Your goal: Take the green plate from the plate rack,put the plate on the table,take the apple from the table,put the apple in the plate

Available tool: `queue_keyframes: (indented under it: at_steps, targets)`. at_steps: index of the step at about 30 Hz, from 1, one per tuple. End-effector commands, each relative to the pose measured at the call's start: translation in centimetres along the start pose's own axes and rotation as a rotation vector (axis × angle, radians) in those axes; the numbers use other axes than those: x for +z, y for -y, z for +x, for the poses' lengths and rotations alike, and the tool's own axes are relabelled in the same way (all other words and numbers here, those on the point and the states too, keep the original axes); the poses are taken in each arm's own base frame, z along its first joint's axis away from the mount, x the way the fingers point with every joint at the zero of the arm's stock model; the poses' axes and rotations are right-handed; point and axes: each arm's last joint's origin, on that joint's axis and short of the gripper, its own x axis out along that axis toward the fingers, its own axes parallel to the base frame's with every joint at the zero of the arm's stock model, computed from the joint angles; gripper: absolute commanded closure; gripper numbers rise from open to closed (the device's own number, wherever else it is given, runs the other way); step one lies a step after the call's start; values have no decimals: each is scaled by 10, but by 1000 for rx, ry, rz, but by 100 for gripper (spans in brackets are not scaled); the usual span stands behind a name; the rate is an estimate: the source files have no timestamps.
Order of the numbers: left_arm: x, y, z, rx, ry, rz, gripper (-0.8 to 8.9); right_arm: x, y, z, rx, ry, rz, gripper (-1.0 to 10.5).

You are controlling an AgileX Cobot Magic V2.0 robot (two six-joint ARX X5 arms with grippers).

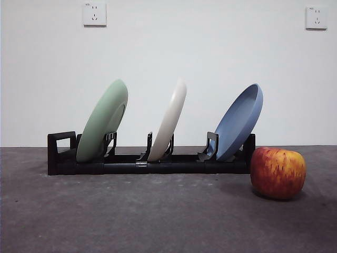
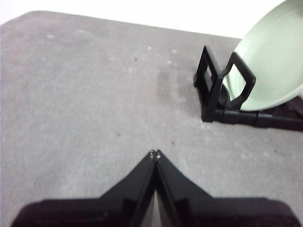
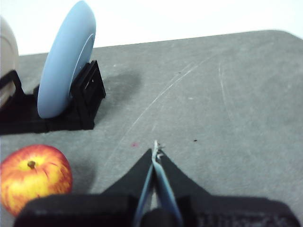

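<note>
The green plate point(image 1: 103, 122) leans upright in the left slot of the black plate rack point(image 1: 147, 163), next to its square loop handle point(image 1: 60, 150). In the left wrist view the green plate point(image 2: 272, 66) and the rack's handle end point(image 2: 220, 87) lie off to one side of my left gripper point(image 2: 155, 153), which is shut and empty above the bare table point(image 2: 85, 94). The red-yellow apple point(image 1: 277, 172) sits on the table by the rack's right end. My right gripper point(image 3: 155, 150) is shut and empty, with the apple point(image 3: 33, 176) close beside it.
A cream-white plate point(image 1: 169, 122) stands in the rack's middle slot and a blue plate point(image 1: 240, 122) in its right slot; the blue plate point(image 3: 66, 59) also shows in the right wrist view. A white wall with two sockets stands behind the table point(image 1: 158, 216).
</note>
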Motion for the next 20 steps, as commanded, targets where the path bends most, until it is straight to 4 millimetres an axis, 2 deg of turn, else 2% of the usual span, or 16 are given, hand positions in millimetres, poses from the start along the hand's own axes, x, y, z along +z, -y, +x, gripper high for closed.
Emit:
queue_keyframes:
  at_steps: [1, 4, 6, 9, 11, 14, 17, 20]
  targets:
    - [2, 1, 1, -13, 32, 4, 817, -3, 0, 1, 0, -3, 89, 945]
    - [3, 1, 0, -28, 43, -24, 817, -3, 0, 1, 0, -2, 231, 945]
    - [5, 4, -1, -126, 30, -92, 818, -2, 0, 1, 1, 1, 340, 947]
    - [15, 9, -4, -240, 13, -175, 818, 12, -2, -4, 42, 30, 431, 956]
    - [28, 13, -6, -308, 2, -196, 819, 28, -4, -9, 69, 55, 446, 955]
    - [56, 21, -10, -418, -24, -195, 819, 65, -8, -18, 92, 110, 431, 955]
    - [90, 28, -11, -471, -44, -192, 819, 107, -12, -28, 123, 162, 409, 955]
    - [117, 32, -12, -491, -69, -194, 818, 138, -16, -33, 181, 182, 381, 954]
